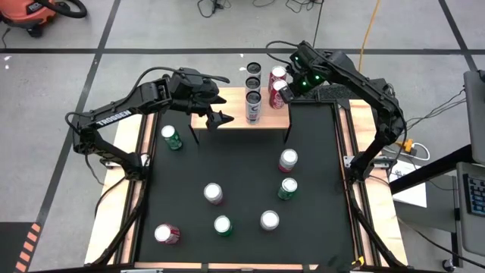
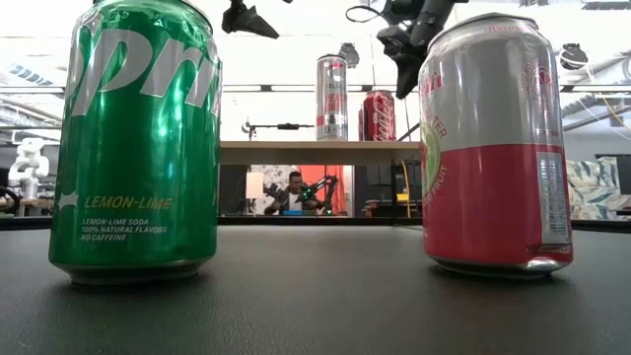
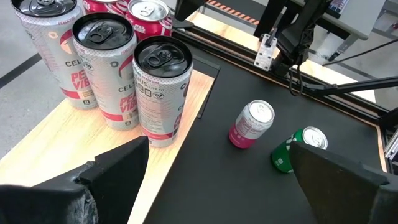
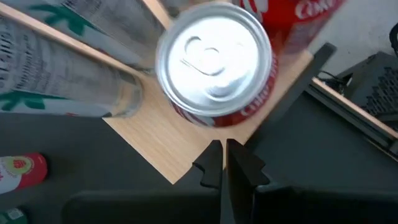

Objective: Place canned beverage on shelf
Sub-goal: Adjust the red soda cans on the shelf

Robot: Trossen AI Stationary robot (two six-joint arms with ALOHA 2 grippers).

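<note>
Where the shelf (image 1: 235, 120) sits at upper centre of the high view, holds three tall Celsius cans (image 1: 253, 106) in a line, lettered "CELSIUS" and "PEACH VIBE" in the left wrist view, plus two red Coca-Cola cans (image 1: 277, 95) at its right end. Just left of them, hovering over the wood plank: left gripper (image 1: 218, 119), fingers spread wide, nothing between them. At the shelf's upper right corner: right gripper (image 1: 288, 89), fingers pressed together, empty, just beside a red can. Scattered on the black table (image 1: 242, 189) below: seven loose cans. Lower left, a green Sprite can (image 2: 138, 138) reading "LEMON-LIME SODA, 100% NATURAL FLAVORS, NO CAFFEINE"; nearby, a pink-and-silver can (image 2: 495, 143).
</note>
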